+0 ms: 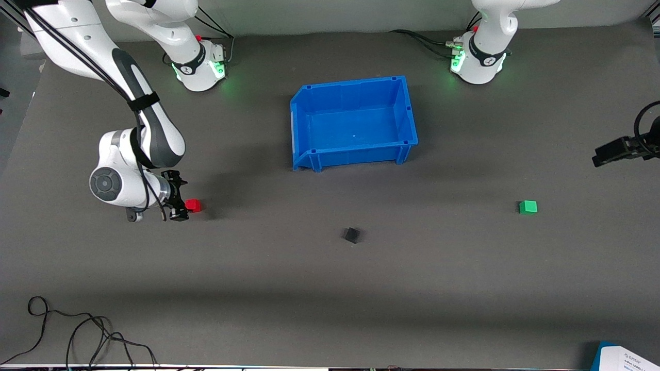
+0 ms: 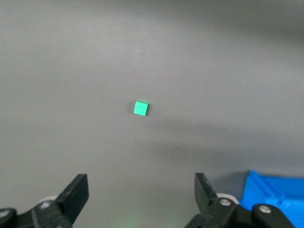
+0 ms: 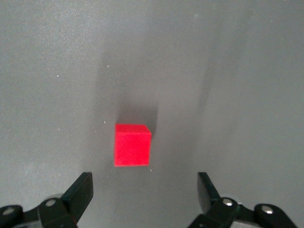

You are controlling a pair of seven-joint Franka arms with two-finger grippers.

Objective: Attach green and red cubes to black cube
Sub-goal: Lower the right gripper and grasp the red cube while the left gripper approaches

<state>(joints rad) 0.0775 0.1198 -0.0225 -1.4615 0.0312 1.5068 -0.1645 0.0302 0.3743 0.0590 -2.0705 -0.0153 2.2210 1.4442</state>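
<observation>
With both grippers spread open and empty, the right gripper [image 1: 181, 206] low beside the red cube [image 1: 193, 205] could knock it aside if lowered off-centre, while the left gripper [image 2: 142, 197] is held high over the green cube [image 1: 528, 207], well apart from the black cube [image 1: 351, 235].

front: high, facing robots | wrists: downward, right nearer table [image 1: 330, 288]

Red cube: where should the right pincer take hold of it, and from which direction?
Probably from straight above, fingers closing on two opposite vertical faces. The red cube sits flat on the table with nothing touching it, and the open right pincer hangs over it.
</observation>
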